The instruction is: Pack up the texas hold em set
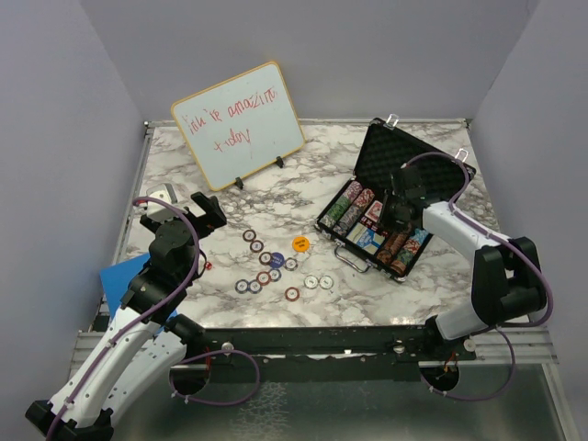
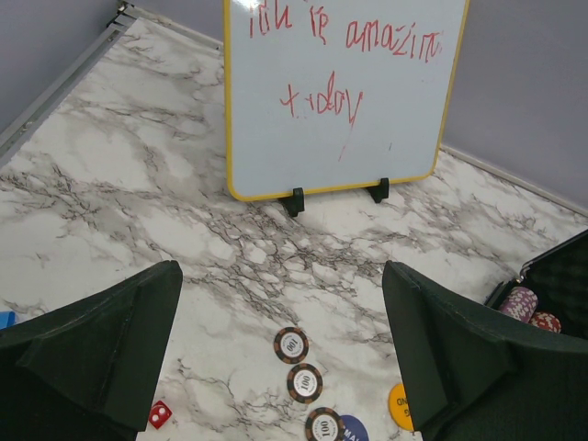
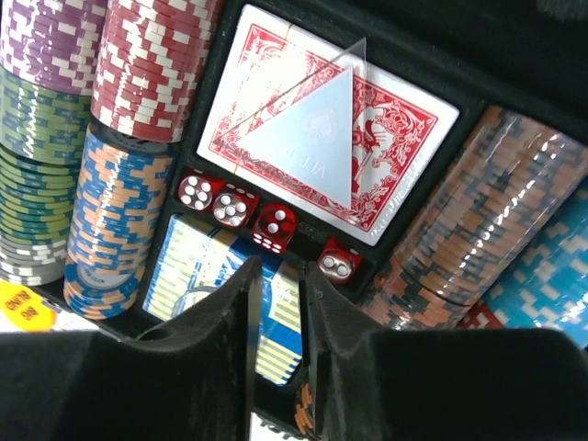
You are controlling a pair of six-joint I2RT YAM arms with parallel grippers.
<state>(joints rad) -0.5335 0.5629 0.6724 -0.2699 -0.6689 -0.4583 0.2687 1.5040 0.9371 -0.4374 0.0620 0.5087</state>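
Briefcase (image 1: 418, 147) in top view: open at right, lid up so slots are reachable; loose chips (image 1: 266, 266) and orange disc (image 1: 300, 243) on table (image 1: 322, 175) centre, not yet packed.

Left wrist: left gripper (image 2: 280, 271) spread wide, empty, hovering near red die (image 2: 159, 413), placed, I judge, to collect strays.

Right wrist: right gripper (image 3: 280, 285) narrowly parted, nothing between fingers I can see, above dice row (image 3: 234, 204) in foam slot.

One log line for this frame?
left end effector: open, near loose chips | right end effector: narrowly open, empty, over dice in briefcase
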